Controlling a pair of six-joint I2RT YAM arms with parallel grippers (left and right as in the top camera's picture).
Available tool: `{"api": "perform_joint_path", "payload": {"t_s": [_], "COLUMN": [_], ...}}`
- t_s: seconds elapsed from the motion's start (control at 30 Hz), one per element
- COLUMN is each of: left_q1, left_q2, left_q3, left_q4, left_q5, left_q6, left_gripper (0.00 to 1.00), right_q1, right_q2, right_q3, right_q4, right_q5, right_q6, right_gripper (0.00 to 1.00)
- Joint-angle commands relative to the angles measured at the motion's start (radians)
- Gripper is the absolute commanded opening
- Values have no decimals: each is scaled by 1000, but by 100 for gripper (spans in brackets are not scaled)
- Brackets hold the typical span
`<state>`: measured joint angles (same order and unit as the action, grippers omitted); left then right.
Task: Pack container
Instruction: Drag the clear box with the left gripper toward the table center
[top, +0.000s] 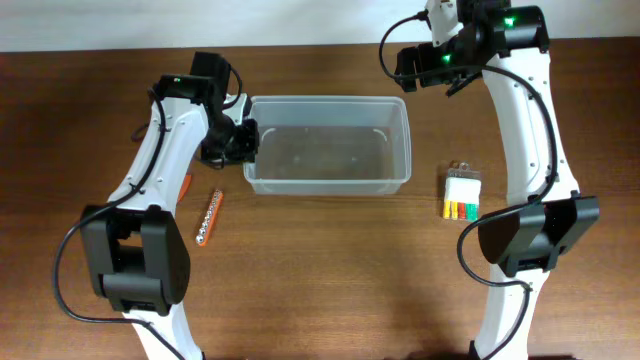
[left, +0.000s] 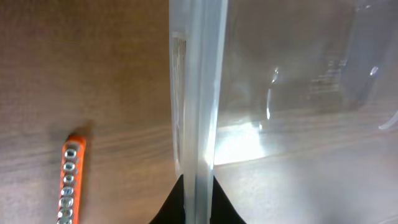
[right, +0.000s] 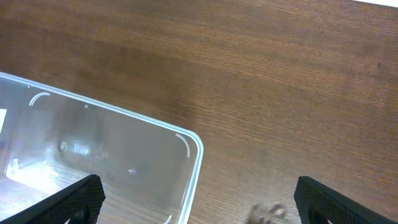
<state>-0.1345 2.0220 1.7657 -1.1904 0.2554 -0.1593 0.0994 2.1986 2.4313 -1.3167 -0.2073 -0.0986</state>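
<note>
The container (top: 328, 145) is a clear plastic tub, lidless, at the middle of the brown table. My left gripper (top: 238, 142) is shut on its left wall; in the left wrist view the wall (left: 198, 93) runs up from between my two fingertips (left: 198, 199). An orange bit holder with silver bits (top: 208, 216) lies left of the tub and shows in the left wrist view (left: 69, 180). My right gripper (top: 420, 62) is open and empty, above the tub's back right corner (right: 186, 146). A small white case with coloured pieces (top: 461, 192) lies right of the tub.
A small orange thing (top: 187, 184) lies partly under the left arm. The table's far edge meets a white wall at the top. The arm bases (top: 135, 270) (top: 525, 235) stand at the front left and right.
</note>
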Motion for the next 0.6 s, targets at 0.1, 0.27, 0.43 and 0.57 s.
{"api": "perform_joint_path", "payload": {"t_s": [0.1, 0.27, 0.43, 0.57], "left_q1": [2, 2, 2, 2], "left_q2": [-2, -2, -2, -2], "left_q3": [24, 23, 21, 21], "left_q4": [-30, -32, -38, -37], "left_q5": [10, -27, -82, -89], "left_q6": [2, -8, -7, -7], "left_gripper": [2, 2, 2, 2], "right_q1": [6, 6, 6, 6], "right_q2": [16, 16, 16, 16], "right_q3": [15, 15, 15, 15], "right_q4": [-5, -13, -15, -15], "right_q5": [10, 10, 10, 10], "right_q6": [-2, -2, -2, -2], "right_gripper": [99, 99, 99, 99]}}
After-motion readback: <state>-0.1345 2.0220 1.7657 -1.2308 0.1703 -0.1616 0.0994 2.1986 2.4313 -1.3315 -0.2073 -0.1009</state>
